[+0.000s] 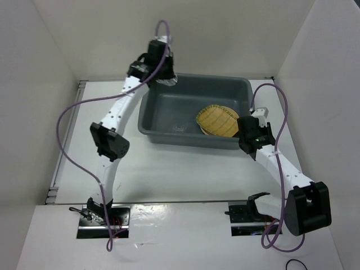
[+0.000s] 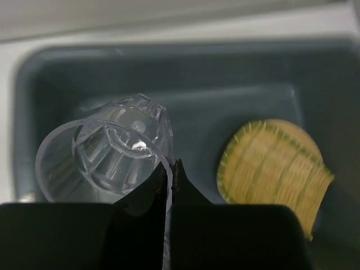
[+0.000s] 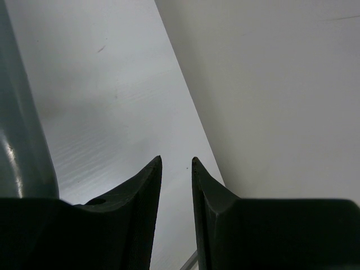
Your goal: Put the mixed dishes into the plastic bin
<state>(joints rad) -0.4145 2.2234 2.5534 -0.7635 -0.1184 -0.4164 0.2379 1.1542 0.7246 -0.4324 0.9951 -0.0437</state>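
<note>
White table (image 1: 185,169) | left hand (image 2: 171,167) pinching clear cup (image 2: 107,152) over bin (image 2: 225,79)

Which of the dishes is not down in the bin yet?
The clear cup: the left gripper pinches its rim and holds it tilted above the bin, while the bamboo tray lies inside the bin.

I see the yellow tray (image 1: 218,119) lying in the grey bin (image 1: 188,138). My left arm (image 1: 121,107) reaches over its far left corner.

L gripper (image 2: 171,166) clamped, R gripper (image 3: 176,161) ajar
</note>
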